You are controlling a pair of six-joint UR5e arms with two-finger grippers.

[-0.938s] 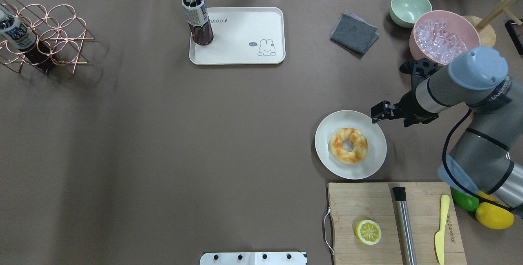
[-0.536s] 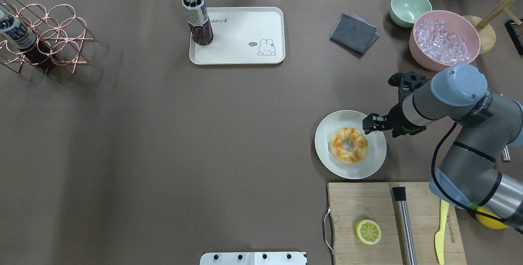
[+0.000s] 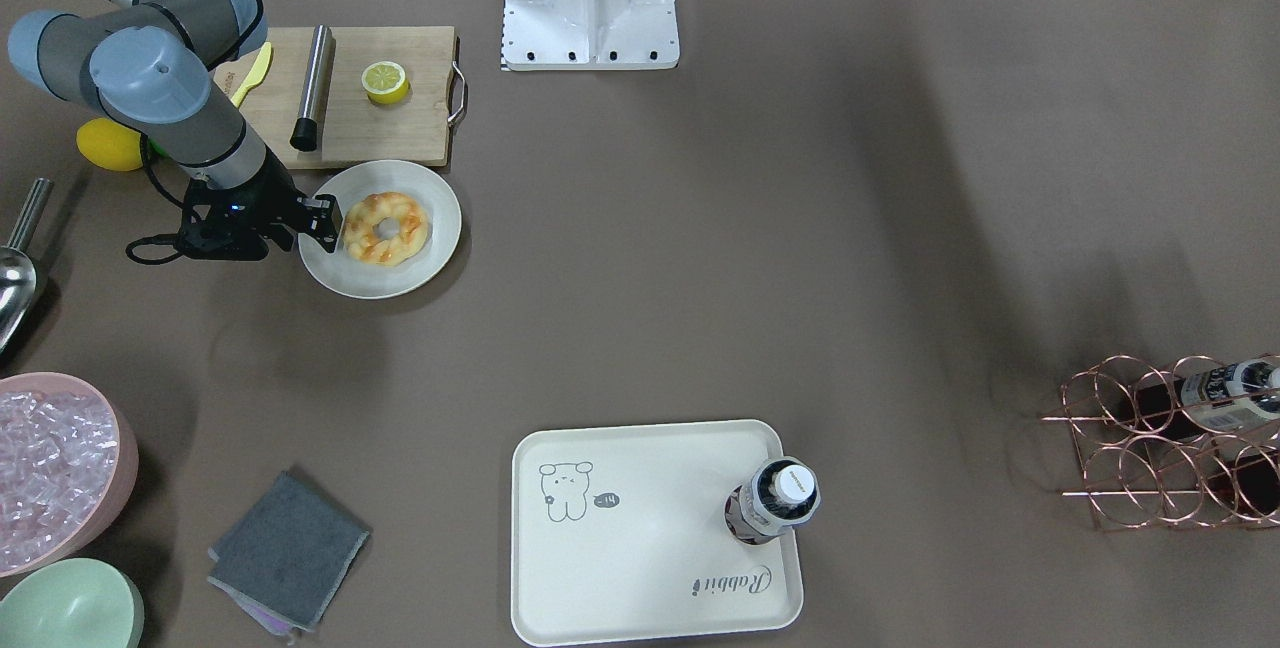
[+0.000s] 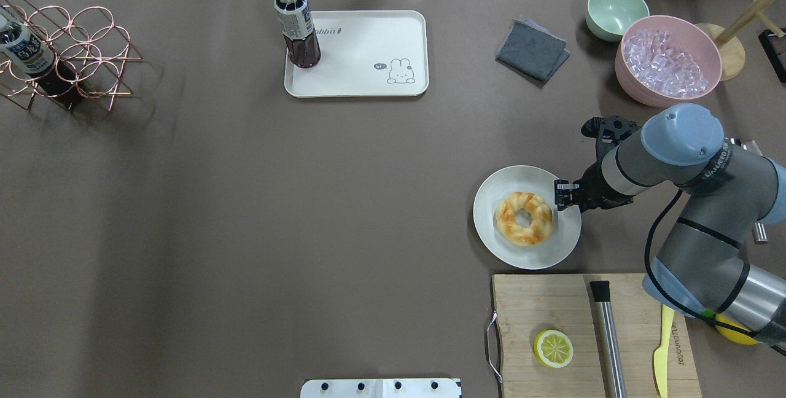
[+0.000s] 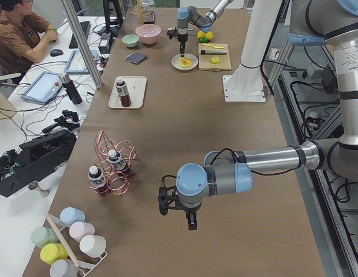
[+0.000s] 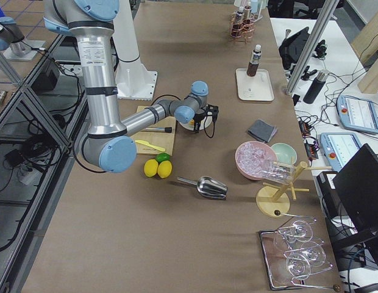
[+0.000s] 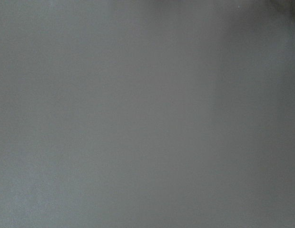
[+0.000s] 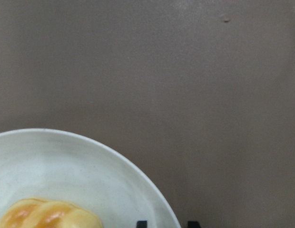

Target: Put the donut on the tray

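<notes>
The donut (image 4: 524, 218), a golden braided ring, lies on a round white plate (image 4: 528, 177) at the table's right. It also shows in the front view (image 3: 385, 227) and at the bottom of the right wrist view (image 8: 47, 216). My right gripper (image 4: 560, 195) hangs over the plate's right rim just beside the donut, fingers apart and empty (image 3: 325, 223). The cream tray (image 4: 368, 48) lies at the far middle with a dark drink bottle (image 4: 296, 26) standing on its left end. My left gripper (image 5: 189, 218) shows only in the exterior left view, empty over the bare table, and I cannot tell whether its fingers are open or closed.
A wooden cutting board (image 4: 552, 306) near the plate holds a halved lemon (image 4: 553, 348), a steel rod (image 4: 608, 336) and a yellow knife (image 4: 663, 349). A pink bowl of ice (image 4: 668, 60), a green bowl (image 4: 616, 11), a grey cloth (image 4: 532, 49) and a copper wire rack (image 4: 67, 54) stand around.
My right gripper has moved from beyond the plate's far right rim to over the rim, close beside the donut. The donut and plate have not moved.
</notes>
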